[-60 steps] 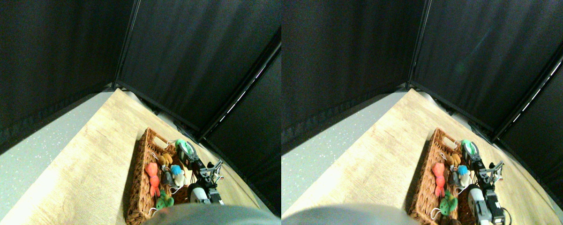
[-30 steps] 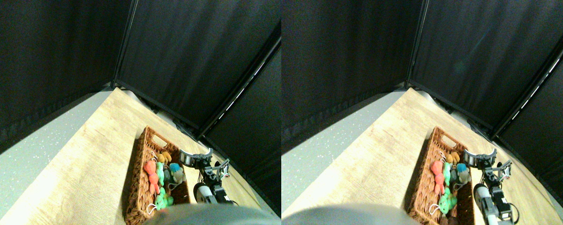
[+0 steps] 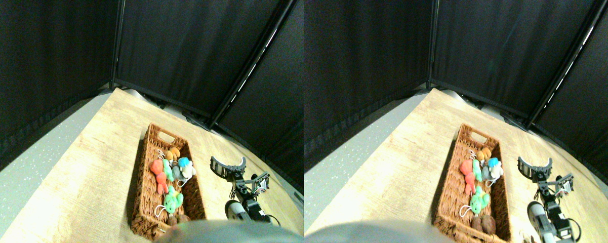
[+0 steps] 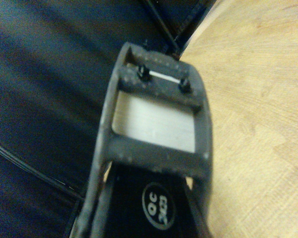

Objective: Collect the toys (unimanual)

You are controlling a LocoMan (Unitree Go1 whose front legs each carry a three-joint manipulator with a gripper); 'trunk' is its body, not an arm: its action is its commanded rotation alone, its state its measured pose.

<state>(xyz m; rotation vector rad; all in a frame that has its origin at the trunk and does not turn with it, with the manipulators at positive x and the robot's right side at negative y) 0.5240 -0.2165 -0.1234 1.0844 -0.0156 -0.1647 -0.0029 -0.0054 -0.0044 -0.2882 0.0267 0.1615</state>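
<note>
The robot's right hand hangs with its two curved jaws spread wide and nothing between them, at the lower right of the forward view, over bare wooden worktop and just beside the long right-hand wall of the wicker basket. Its dark arm rises from the bottom right corner of the frame and bends up to the hand, which faces away from the robot toward the black curtain backdrop. In the wrist view only the open black frame of one jaw shows, against the curtain and a sweep of pale wood, with no toy near it.

The toys lie inside the basket, left of the hand in the frame: an orange-red plush by the left wall, a light green one touching it, a blue-topped white one and a grey one against the right wall, an orange-brown one toward the far end, a second green plush nearer the camera, and brown ones at the near end, partly hidden. White string loops trail among them.

No toy can be seen loose on the worktop in either view, so the collecting appears largely or wholly done, though the worktop's near right edge lies out of sight.
</note>
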